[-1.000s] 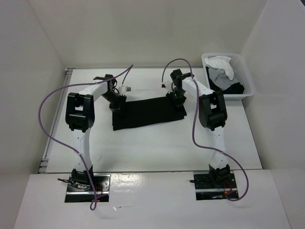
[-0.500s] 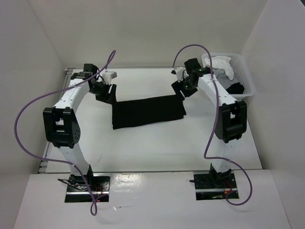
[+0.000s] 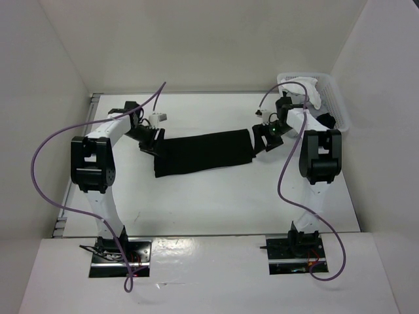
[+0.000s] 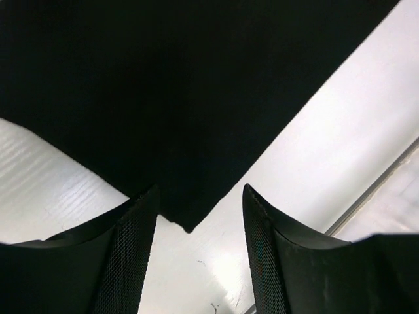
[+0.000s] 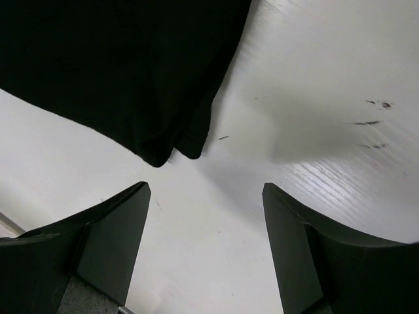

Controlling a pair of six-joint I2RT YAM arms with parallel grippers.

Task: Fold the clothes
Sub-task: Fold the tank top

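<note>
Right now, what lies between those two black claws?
The plain black soft-fabric top lies flat between the left gripper and right gripper; the top view shows it.

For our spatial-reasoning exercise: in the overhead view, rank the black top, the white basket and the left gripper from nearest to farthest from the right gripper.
1. The black top: its right edge lies just beside the right gripper.
2. The white basket: behind it, at the table's far-right corner.
3. The left gripper: at the top's opposite, left end.

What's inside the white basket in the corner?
A white cloth on top and something black beside it. The right arm covers part of the basket, and whatever lies under the pile is hidden.
</note>
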